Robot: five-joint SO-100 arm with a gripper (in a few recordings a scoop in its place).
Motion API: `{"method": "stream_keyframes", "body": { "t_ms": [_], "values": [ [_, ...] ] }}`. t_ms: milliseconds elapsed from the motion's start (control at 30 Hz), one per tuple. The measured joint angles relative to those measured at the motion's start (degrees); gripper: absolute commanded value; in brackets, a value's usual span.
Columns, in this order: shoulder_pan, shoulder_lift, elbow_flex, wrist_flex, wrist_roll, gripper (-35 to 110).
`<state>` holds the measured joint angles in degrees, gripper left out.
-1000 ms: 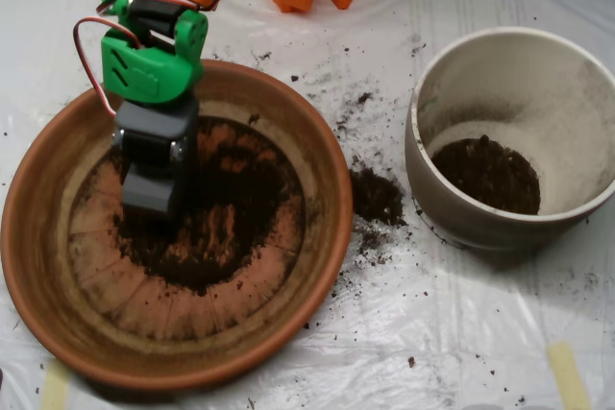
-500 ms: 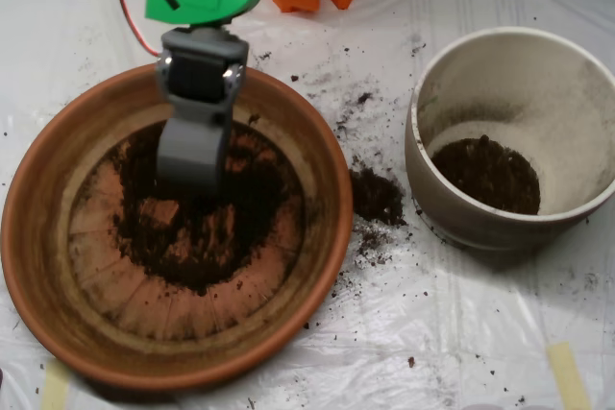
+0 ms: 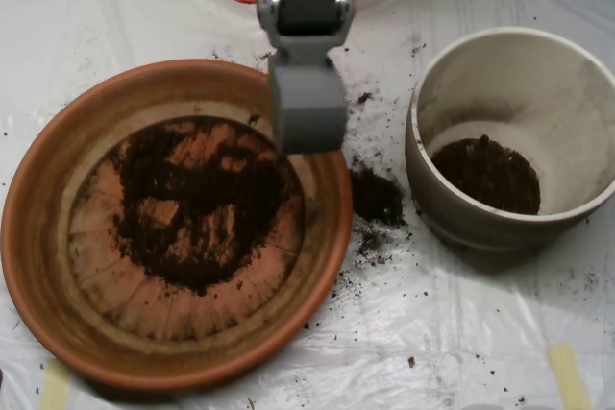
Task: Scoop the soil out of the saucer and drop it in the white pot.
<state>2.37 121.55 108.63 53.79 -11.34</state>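
The grey pincer (image 3: 307, 112) is hanging over the terracotta saucer's (image 3: 38, 237) upper right rim, halves pressed together. Dark soil (image 3: 197, 204) is lying across the saucer's base; more is sitting inside the white pot (image 3: 577, 122).

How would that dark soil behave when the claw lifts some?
The soil looks loose and crumbly, so it probably sheds bits. The spilled clump between the saucer and white pot suggests this. Thin smears would likely resist scooping.
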Motion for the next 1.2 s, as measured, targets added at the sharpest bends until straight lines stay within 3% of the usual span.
{"method": "stream_keyframes", "body": {
  "t_ms": [500, 633, 1000, 1200],
  "values": [
    [-22.6, -13.8, -24.3, 17.4, -2.1, 0],
    [-26.2, -18.3, -28.4, 22.4, -1.9, 33],
    [-28.3, -21.1, -30.8, 27.1, -2.3, 34],
    [-25.1, -19.2, -30.8, 26.4, 2.7, 35]
  ]
}}
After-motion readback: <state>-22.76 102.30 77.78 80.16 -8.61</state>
